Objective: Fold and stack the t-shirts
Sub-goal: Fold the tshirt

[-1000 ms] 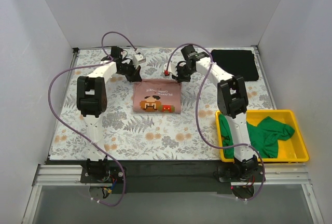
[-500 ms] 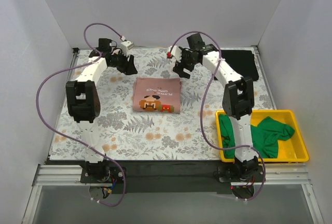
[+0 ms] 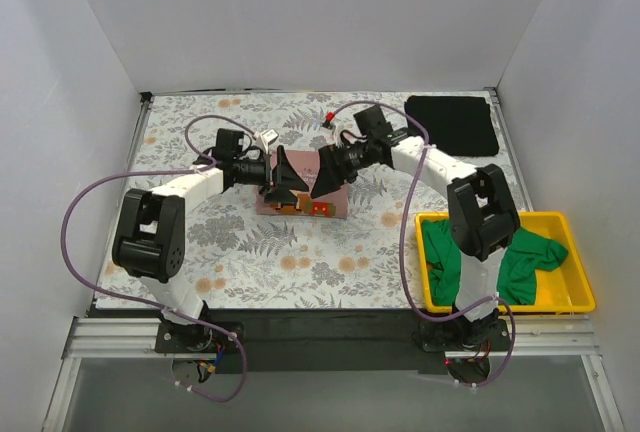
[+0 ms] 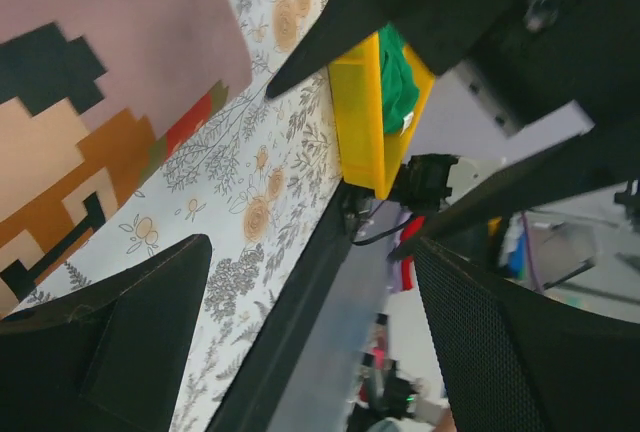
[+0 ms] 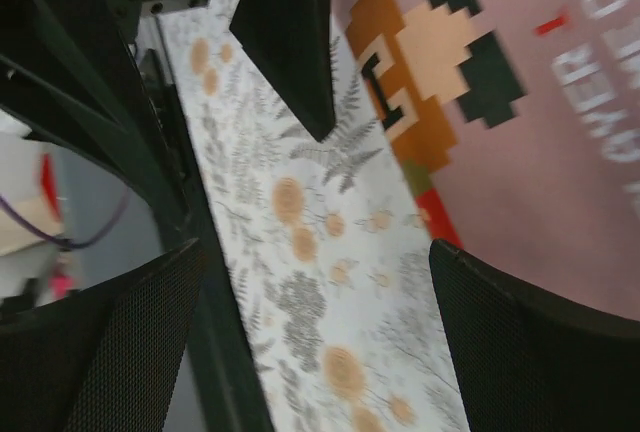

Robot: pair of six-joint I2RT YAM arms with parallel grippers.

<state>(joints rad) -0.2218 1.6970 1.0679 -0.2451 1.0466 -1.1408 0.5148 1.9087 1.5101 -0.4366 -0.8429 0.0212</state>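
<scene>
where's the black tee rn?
Top view: the black t-shirt lies flat at the table's far right corner, beyond the yellow bin and right of the right tool, untouched.

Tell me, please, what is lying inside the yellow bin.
A crumpled green t-shirt fills much of the yellow bin. The right arm crosses over the bin's left part, so that area is covered, and anything beneath the cloth cannot be seen.

light: bright, even, diffuse | shadows: faint, soft | top view: sharp | wrist views: near parts blurred, tilted
</scene>
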